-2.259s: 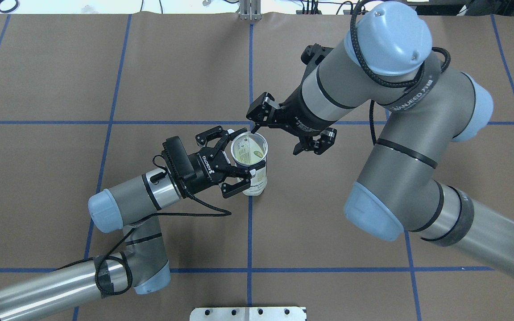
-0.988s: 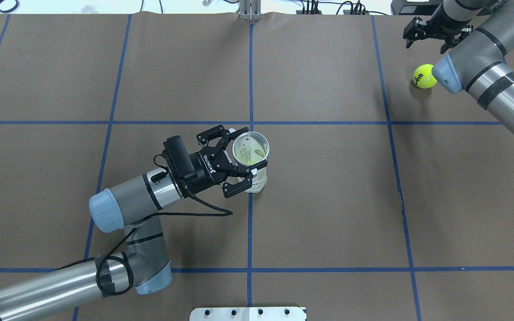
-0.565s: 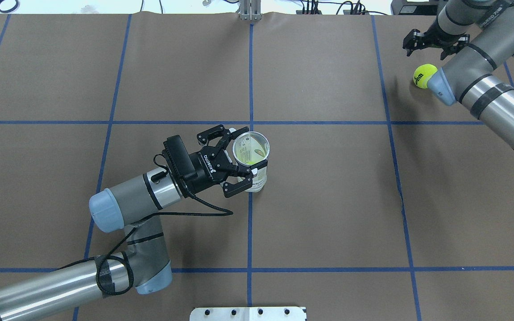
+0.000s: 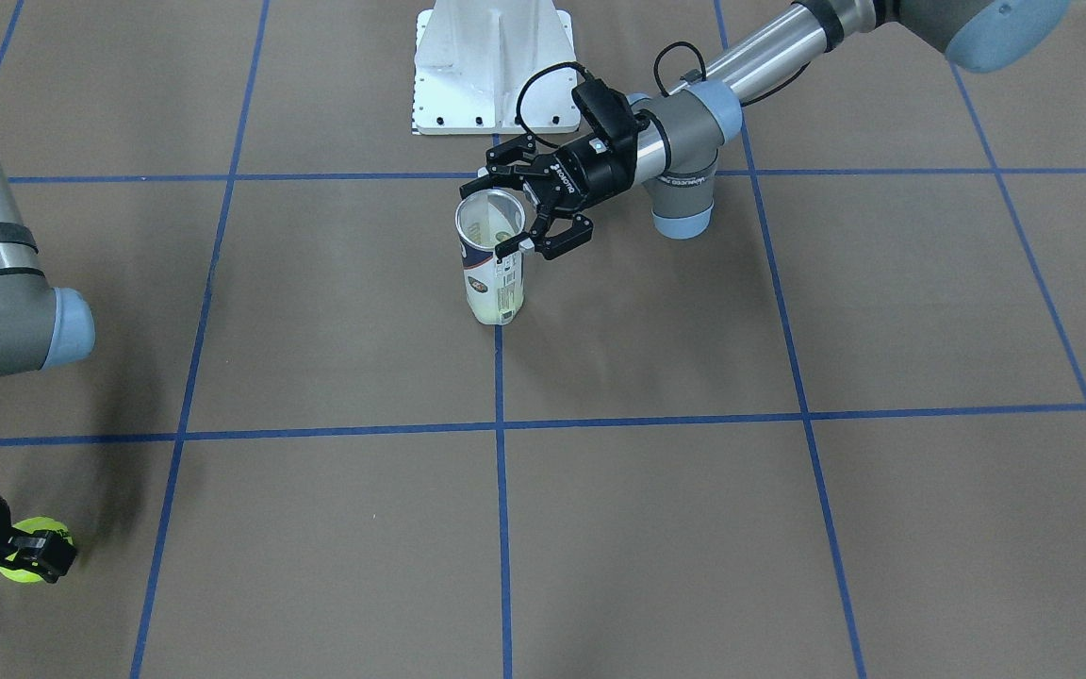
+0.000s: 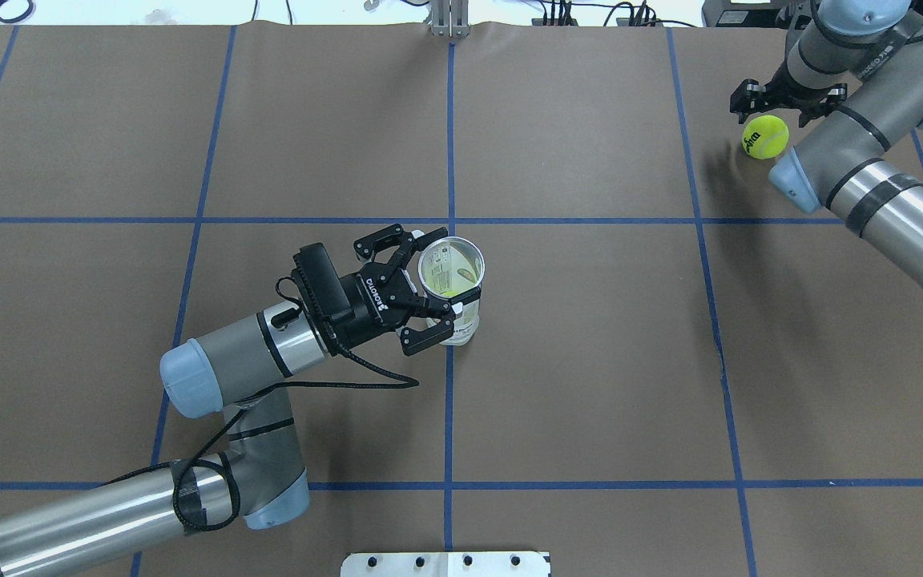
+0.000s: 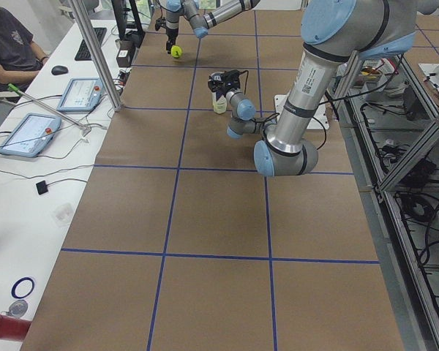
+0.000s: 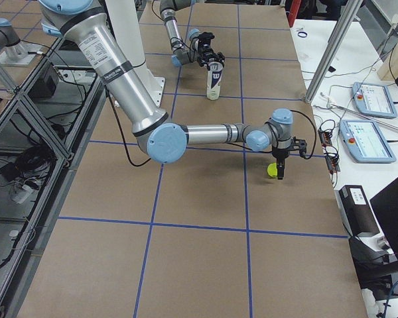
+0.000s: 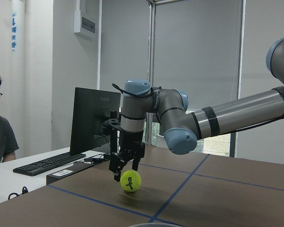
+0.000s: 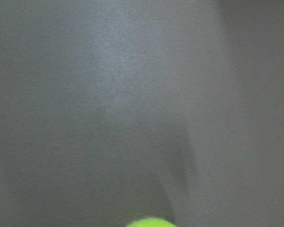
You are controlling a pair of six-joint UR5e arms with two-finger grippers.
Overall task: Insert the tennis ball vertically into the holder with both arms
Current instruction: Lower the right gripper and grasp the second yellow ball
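Yellow-green tennis ball (image 8: 131,181) under right gripper (image 8: 125,169), holder (image 5: 450,290) in overhead, front and side views

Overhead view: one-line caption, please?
Left gripper steadies the upright can while right gripper reaches the tennis ball.

Two grey-and-silver jointed arms (image 5: 229,353) with light-blue joint caps, black bands, black looping cables; black grippers (image 5: 421,292) with slim fingers (image 5: 439,314), white lettering on body.

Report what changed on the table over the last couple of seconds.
The right tool left the holder's mouth, swung to the table's far right corner and came down over the tennis ball, not visibly gripping it yet. The left tool stayed clamped on the upright holder.
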